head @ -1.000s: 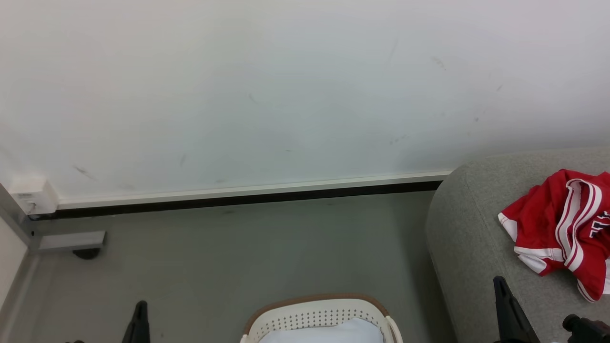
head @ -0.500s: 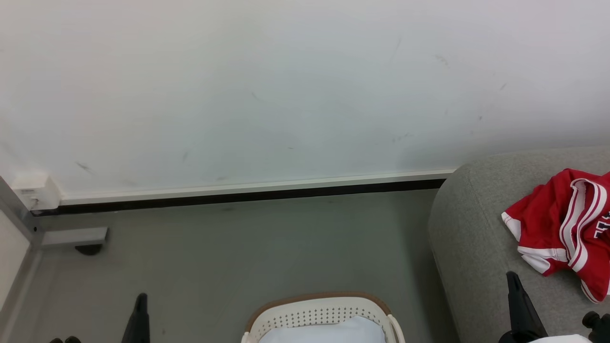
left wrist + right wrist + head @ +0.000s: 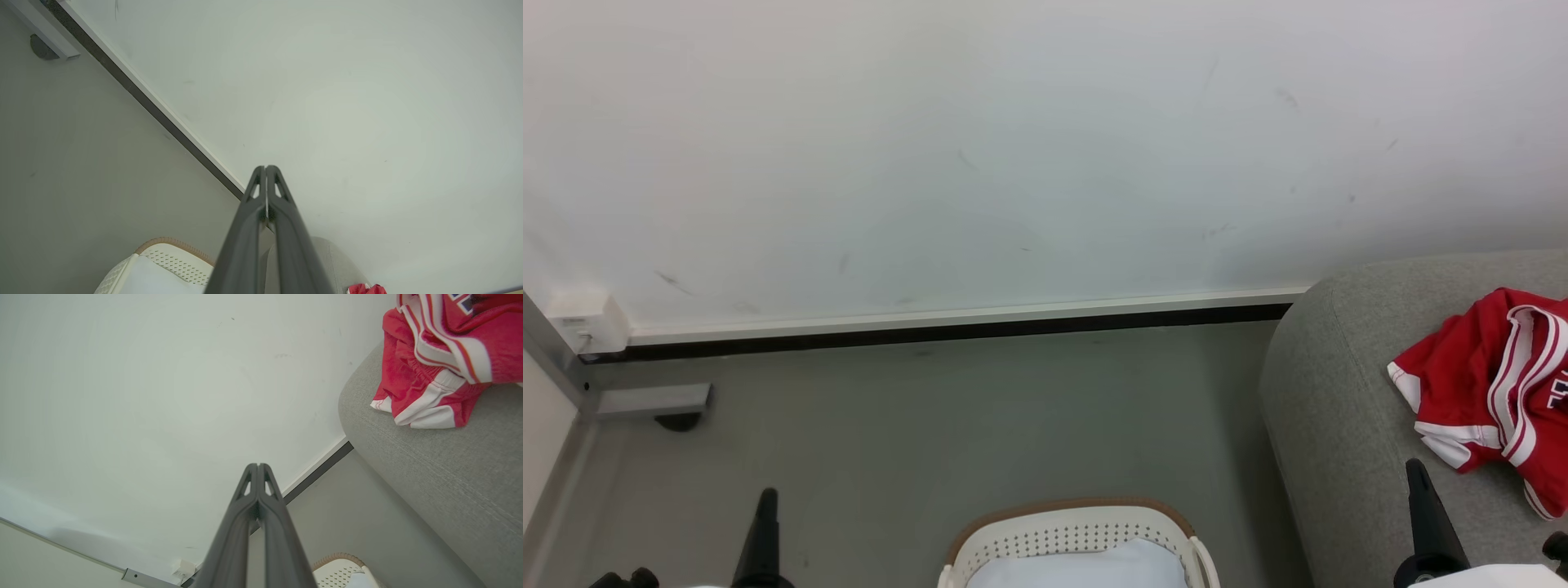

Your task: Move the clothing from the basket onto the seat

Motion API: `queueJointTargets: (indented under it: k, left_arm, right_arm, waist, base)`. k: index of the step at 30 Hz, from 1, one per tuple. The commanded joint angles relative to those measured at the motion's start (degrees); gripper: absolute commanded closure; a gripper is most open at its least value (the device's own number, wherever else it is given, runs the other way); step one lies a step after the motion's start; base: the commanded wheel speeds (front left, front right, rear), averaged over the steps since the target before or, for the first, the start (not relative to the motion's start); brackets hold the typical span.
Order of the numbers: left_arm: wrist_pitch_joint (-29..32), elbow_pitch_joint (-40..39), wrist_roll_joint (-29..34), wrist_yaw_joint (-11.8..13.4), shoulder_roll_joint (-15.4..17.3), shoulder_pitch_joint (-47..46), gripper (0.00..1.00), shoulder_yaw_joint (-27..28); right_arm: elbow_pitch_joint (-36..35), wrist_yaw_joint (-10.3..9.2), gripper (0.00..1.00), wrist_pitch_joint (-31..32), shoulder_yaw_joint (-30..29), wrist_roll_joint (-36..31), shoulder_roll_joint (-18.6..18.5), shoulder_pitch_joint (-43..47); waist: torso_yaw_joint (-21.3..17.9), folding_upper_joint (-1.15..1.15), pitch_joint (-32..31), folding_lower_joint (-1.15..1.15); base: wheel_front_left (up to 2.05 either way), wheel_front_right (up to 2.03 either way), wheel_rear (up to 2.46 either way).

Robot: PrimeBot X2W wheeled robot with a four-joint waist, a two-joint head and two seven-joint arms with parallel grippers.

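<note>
Clothing (image 3: 1494, 392): red kit delivered, remainder unverified

Red, white-striped sports garments lie bunched on the grey sofa seat (image 3: 1339, 425), near its rounded end. Basket (image 3: 1078, 535) on the floor shows a pale white cloth (image 3: 1078, 569) on top; anything beneath is hidden. Left pincer (image 3: 265, 168) and right pincer (image 3: 258, 465): fingers pressed together, empty. Risks: seizing the white cloth by mistake; the right arm brushing the heap off.

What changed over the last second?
Mostly the head view shifted a little. The right gripper drifted right; the left gripper edged up. Nothing grabbed or released; both shut. Clothing stayed on the seat, white cloth in the basket.
</note>
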Motion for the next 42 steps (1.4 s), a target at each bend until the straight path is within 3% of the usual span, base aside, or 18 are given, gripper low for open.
queueJointTargets:
  k: [1, 42]
  left_arm:
    - [0.7, -0.5, -2.6, -0.2, 0.2, -1.4, 1.0, 0.4]
    - [6.6, 0.0, -23.7, -0.3, -0.1, -4.5, 1.0, 1.0]
  right_arm:
    - [-0.4, -0.04, 1.0, 0.4, -0.6, 2.4, -0.6, -1.8]
    - [0.3, -0.08, 1.0, 5.9, -4.2, 23.8, -1.0, -3.5]
  waist:
    - [0.1, 0.0, 0.1, 0.0]
    - [1.3, 0.0, 1.3, 0.0]
  base:
    - [0.0, 0.0, 0.0]
    - [0.0, 0.0, 0.0]
